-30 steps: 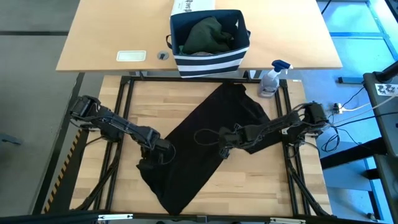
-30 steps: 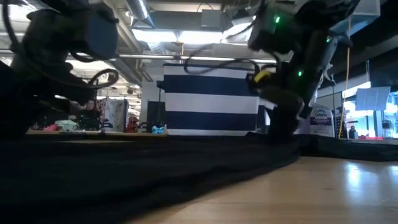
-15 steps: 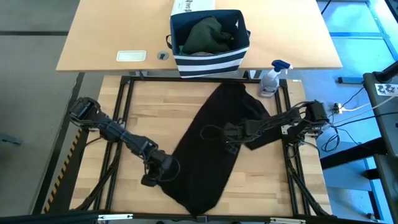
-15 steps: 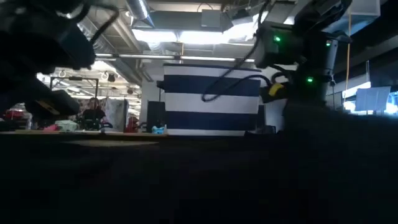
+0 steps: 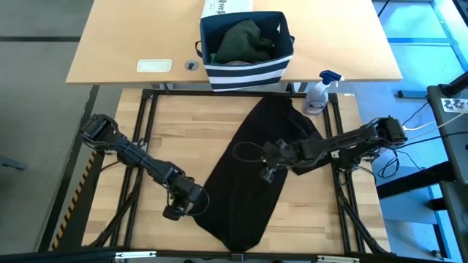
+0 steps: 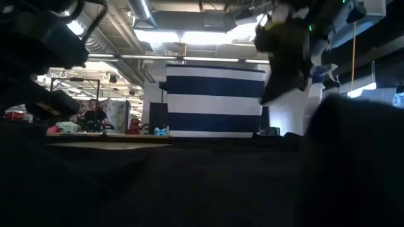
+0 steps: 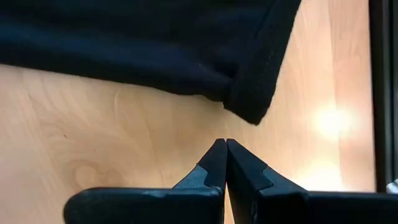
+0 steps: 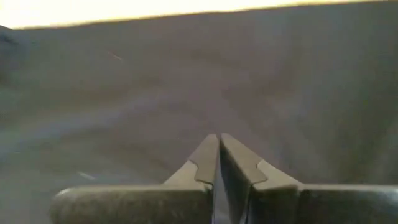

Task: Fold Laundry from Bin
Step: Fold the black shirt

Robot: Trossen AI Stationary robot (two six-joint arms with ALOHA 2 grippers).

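Note:
A black garment [image 5: 252, 175] lies spread on the wooden table, slanting from the far right to the near edge; in the low view it fills the foreground [image 6: 189, 183]. The bin [image 5: 247, 51] stands beyond the table's far edge with a dark green garment [image 5: 245, 40] in it. My left gripper [image 5: 186, 210] is shut and empty over bare wood, just short of the garment's hemmed corner [image 7: 249, 112]. My right gripper [image 5: 265, 174] is shut over the garment's middle; the low view [image 6: 268, 94] shows it raised, with open space under its tips.
A spray bottle [image 5: 319, 93] stands at the table's far right corner, close to the garment's far end. A white printed box [image 5: 227, 7] stands behind the bin. Black frame rails [image 5: 146, 146] run along the table's sides. Bare wood shows to the left of the garment.
My left gripper has gone toward the table's near edge and now stands off the cloth. The garment's left part has drawn in toward the right, so the garment lies narrower. My right gripper has risen above the garment.

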